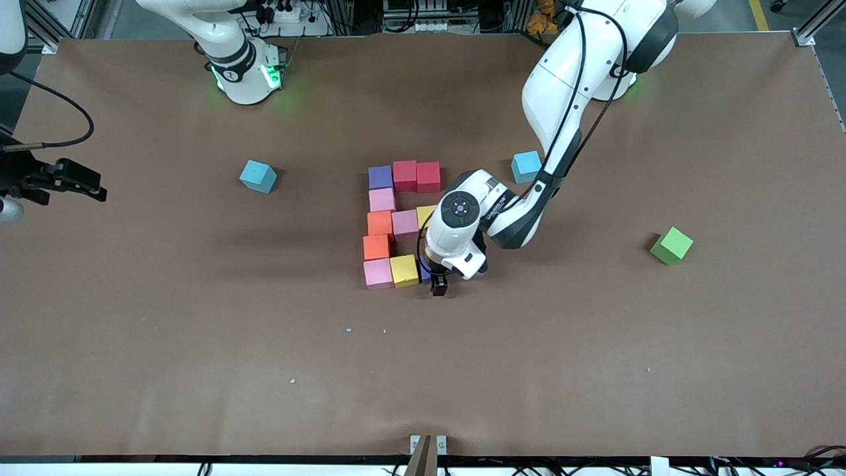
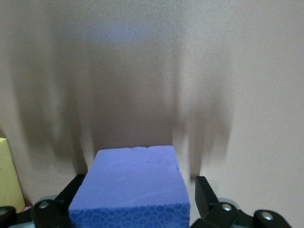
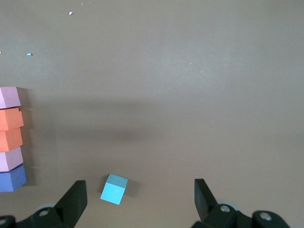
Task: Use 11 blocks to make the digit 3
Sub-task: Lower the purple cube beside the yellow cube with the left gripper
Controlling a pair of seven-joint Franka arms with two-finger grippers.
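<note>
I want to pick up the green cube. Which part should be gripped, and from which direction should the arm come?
Grip the green cube on two parallel side faces, coming straight down from above. It stands alone toward the left arm's end of the table and sits turned, so rotate the tool to match its faces.

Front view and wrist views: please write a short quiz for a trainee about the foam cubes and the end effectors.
1. True or false: the green matte foam cube touches the arranged blocks.
2. Which cube lies between the fingers of the left end effector? A: a yellow one. B: a purple matte foam cube. C: a red one.
3. Fill in: the brown table holds ___ light-blue matte foam cubes.

Key: 1 false; 2 B; 3 two.
</note>
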